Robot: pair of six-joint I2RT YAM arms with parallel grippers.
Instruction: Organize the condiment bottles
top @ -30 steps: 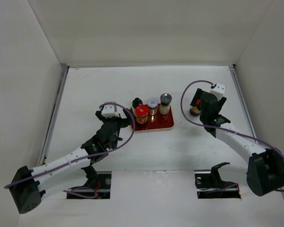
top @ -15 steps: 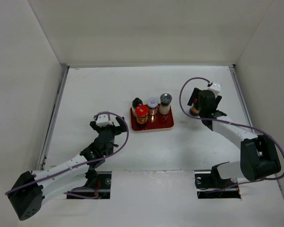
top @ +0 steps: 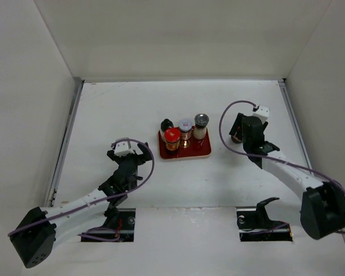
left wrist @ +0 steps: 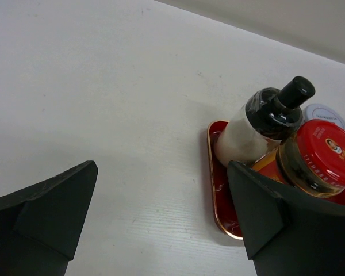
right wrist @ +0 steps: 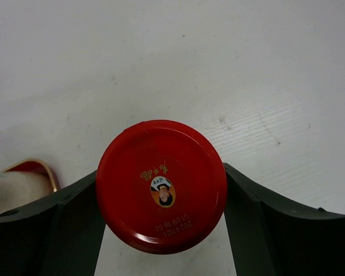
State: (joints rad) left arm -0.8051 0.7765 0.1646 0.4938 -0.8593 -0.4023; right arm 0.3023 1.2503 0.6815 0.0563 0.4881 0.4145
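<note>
- The right pincer (right wrist: 161,171) is clenched on a red-lidded jar (right wrist: 161,195). One black finger (right wrist: 75,221) sits tight on each side of it.
- This jar stands straight up on the white table (top: 121,103), with its lid facing up at the wrist camera. Its long way runs up and down.
- The lid has a tiny picture of a face in the middle and yellow signs above it.
- Under the face are two rows of small black numbers, seen upside down. One row seems to start with 2024.
- The red tray (top: 205,153) is well off to the left of this pincer, and four other bottles stand on it.
- The left pincer (left wrist: 161,172) is let go and spread wide, with only bare table between its fingers.
- The tray is in front of the left pincer and a bit to its right, not touching it.
- Nearest that pincer is a white bottle with a black cap (left wrist: 247,129). It stands up, and in the wrist view its cap points away to the upper right.
- Just beside it, on the right, is a second red-lidded jar (left wrist: 325,152). Its lid has the same small face, and the letters round the rim are too small to read.
- Behind that peeks a silver-lidded jar (left wrist: 325,112).
- The dark-lidded bottle (top: 201,122) stands farthest right on the tray, upright too.
</note>
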